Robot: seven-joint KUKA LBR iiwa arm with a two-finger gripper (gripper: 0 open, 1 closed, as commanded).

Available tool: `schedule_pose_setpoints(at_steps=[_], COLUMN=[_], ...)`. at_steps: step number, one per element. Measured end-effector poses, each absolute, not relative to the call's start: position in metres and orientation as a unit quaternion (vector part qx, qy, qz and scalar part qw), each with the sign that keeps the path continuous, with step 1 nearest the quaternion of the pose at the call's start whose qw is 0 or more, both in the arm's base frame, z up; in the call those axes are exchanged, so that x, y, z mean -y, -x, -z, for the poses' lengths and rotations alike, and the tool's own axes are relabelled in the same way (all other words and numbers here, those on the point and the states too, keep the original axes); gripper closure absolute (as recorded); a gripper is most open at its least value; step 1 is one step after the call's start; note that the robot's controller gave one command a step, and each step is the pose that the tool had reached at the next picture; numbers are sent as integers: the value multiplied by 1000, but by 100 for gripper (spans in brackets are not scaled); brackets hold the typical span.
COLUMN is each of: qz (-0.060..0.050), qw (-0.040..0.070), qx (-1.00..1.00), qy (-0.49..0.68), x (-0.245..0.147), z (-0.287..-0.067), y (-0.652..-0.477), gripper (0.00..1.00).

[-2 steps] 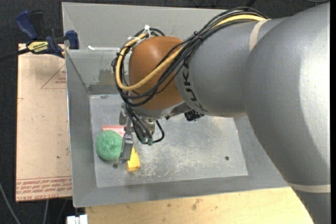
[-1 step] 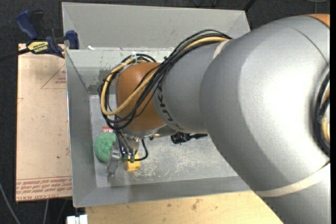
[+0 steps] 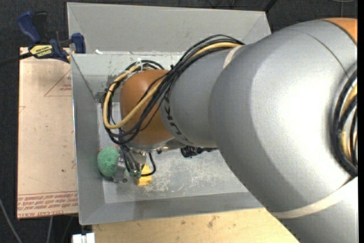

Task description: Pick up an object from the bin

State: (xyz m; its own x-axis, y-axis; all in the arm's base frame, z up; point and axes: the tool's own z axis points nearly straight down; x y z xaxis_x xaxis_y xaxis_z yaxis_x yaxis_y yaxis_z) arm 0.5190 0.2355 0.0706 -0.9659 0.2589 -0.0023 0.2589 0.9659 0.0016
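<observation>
My gripper (image 3: 126,169) reaches down into the front left part of the bin, below the orange wrist cover. A green, rough-surfaced ball (image 3: 106,161) lies right against its left side. A small yellow piece (image 3: 146,177) sits just to its right on the bin floor, partly hidden by the gripper. Whether either thing is in its grasp is hidden.
The big grey arm and its cables cover the middle and right of the bin. A small black thing (image 3: 192,151) peeks out under the arm's lower edge. The front wall of the bin is close below the gripper, the left wall close beside the green ball.
</observation>
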Motion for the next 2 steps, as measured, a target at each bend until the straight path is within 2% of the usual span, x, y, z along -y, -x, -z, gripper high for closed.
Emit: schedule_pose_setpoints(at_steps=[2], qz=[1], qw=[-2], qx=[-991], qy=[-131], x=[-235], z=[-75], y=[-517], gripper=[100])
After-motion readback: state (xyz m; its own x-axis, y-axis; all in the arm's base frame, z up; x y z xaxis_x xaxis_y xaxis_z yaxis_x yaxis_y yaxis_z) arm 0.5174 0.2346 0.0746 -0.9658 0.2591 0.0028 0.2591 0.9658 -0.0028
